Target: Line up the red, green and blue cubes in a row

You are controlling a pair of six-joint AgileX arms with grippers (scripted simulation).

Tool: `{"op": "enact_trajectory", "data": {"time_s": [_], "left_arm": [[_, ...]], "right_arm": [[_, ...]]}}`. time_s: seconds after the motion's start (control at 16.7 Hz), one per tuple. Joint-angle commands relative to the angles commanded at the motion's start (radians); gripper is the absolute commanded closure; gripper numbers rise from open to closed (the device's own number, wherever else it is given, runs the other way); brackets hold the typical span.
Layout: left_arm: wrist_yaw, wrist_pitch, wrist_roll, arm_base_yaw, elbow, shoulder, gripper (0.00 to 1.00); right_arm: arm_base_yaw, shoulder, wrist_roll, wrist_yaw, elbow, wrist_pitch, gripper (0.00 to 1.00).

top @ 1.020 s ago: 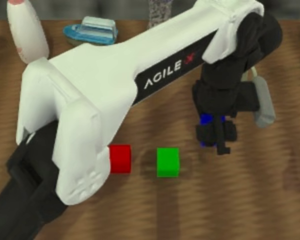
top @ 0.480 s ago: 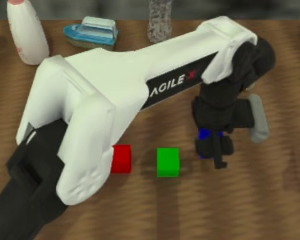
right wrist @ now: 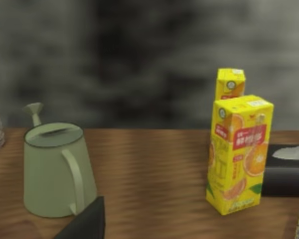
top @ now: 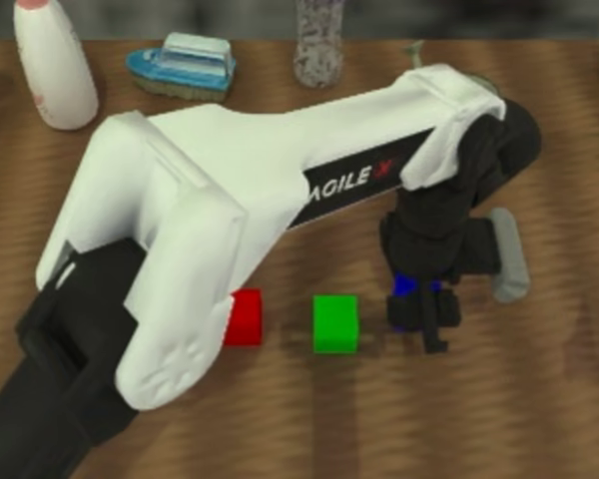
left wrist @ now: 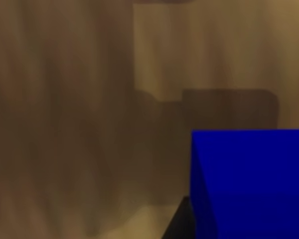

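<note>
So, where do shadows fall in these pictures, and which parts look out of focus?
Top view: the dark streaks on the table, toward the picture's lower edge, are wood grain, not shadows. Left wrist view: a blocky shadow lies on the wood beyond the blue cube. Right wrist view: the wall behind is blurred; the watering can and juice cartons are sharper.

Blue cube (left wrist: 249,184) is filling the lower corner of the left wrist view, very close to the camera, one lit face and one darker side face showing. Brown wood-grain table (left wrist: 65,124) is lying beyond it, a dark blocky shadow (left wrist: 229,109) falling just past the cube.
</note>
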Motion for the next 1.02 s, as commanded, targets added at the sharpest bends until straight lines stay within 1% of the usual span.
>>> {"op": "enact_trajectory", "data": {"time_s": [0.72, 0.78, 1.02], "left_arm": [[0.000, 0.000, 0.000, 0.000, 0.000, 0.000, 0.02], [0.000, 0.000, 0.000, 0.000, 0.000, 0.000, 0.00], [0.000, 0.000, 0.000, 0.000, 0.000, 0.000, 0.00]], "right_arm": [[0.000, 0.000, 0.000, 0.000, 0.000, 0.000, 0.00], [0.000, 0.000, 0.000, 0.000, 0.000, 0.000, 0.00], [0.000, 0.000, 0.000, 0.000, 0.000, 0.000, 0.00]]}}
